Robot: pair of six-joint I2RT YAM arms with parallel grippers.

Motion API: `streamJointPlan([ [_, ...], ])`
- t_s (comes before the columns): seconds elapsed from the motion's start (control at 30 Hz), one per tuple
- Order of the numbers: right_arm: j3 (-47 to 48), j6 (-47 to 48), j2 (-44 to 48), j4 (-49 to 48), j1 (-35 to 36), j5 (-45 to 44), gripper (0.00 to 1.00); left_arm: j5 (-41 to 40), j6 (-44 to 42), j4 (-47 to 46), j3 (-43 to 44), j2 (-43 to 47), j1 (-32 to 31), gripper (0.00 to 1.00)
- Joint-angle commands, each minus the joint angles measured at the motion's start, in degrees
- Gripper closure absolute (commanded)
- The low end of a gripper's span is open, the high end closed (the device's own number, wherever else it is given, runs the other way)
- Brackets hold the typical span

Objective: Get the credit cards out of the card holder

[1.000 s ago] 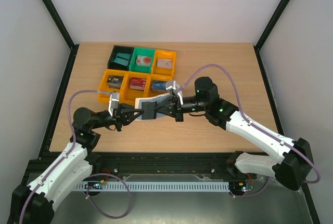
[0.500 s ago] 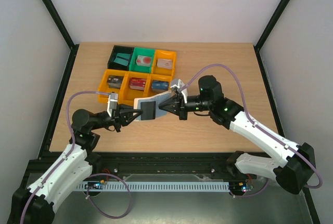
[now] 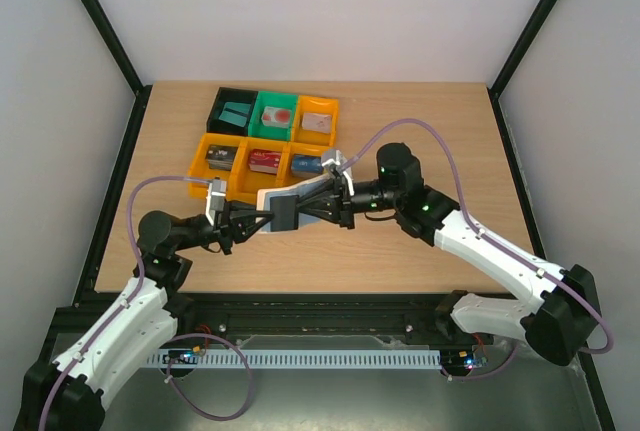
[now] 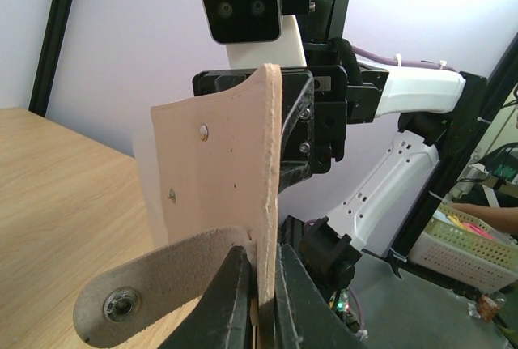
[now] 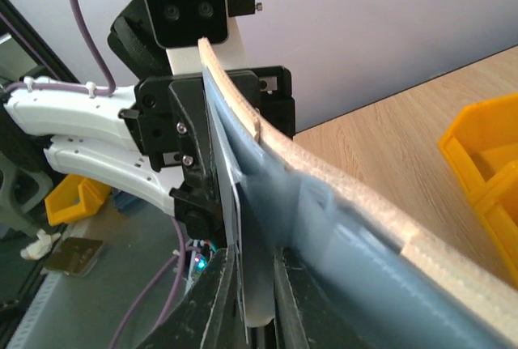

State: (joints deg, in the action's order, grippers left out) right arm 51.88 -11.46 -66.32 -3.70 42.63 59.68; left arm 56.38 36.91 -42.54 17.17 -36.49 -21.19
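The left arm [image 3: 130, 301] rose from its base at the near-left corner to a bent elbow, then reached level to the right. The left pincer [image 3: 262, 219] was clamped on the lower edge of the card holder [image 3: 287, 201], one finger on each side of the tan leather. The right arm [image 3: 490, 251] ran in from the near-right with its elbow raised and its wrist turned left, so the two pincers faced each other across the holder.

The holder was held up on edge over the front middle of the desk [image 3: 430, 131]. It was tan outside and grey-blue inside, and its snap strap [image 4: 121, 306] hung loose. The right pincer [image 5: 255, 292] had its fingers close on either side of a thin grey-blue sheet inside the holder. Whether they pressed on it, and whether that sheet was a card or a pocket, could not be told.

Beyond, toward the far left, stood an orange three-part bin [image 3: 198, 166] with a red card [image 3: 265, 160] in its middle part. Behind it were a black bin [image 3: 215, 116] holding a teal card [image 3: 236, 114], a green bin [image 3: 275, 96] and an orange bin [image 3: 335, 116]. The other contents included a dark card and a blue one.
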Motion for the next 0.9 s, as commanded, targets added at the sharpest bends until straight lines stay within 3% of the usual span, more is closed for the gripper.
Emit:
streamJointPlan([
  [0.0, -0.64, -2.09, -0.04, -5.27, 0.78, -2.97, 0.90, 0.02, -0.56, -3.46, -0.28, 0.64, 0.27, 0.97],
  [0.2, -0.86, -1.85, -0.64, -5.09, 0.81, -5.79, 0.95, 0.24, -0.73, -4.01, -0.15, 0.71, 0.23, 0.97],
  [0.47, -0.44, -1.99, -2.44, -5.78, 2.53, -6.67, 0.87, 0.57, -0.87, -4.35, -0.17, 0.61, 0.27, 0.97],
  [0.67, -0.38, -4.15, -3.37, -10.29, 4.41, -1.55, 0.84, 0.60, -0.88, -4.39, -0.14, 0.68, 0.27, 0.97],
  [0.87, -2.54, -6.24, -1.83, -16.30, 4.43, 3.45, 0.98, 0.25, -0.51, -4.28, -0.51, 0.89, 0.27, 0.97],
])
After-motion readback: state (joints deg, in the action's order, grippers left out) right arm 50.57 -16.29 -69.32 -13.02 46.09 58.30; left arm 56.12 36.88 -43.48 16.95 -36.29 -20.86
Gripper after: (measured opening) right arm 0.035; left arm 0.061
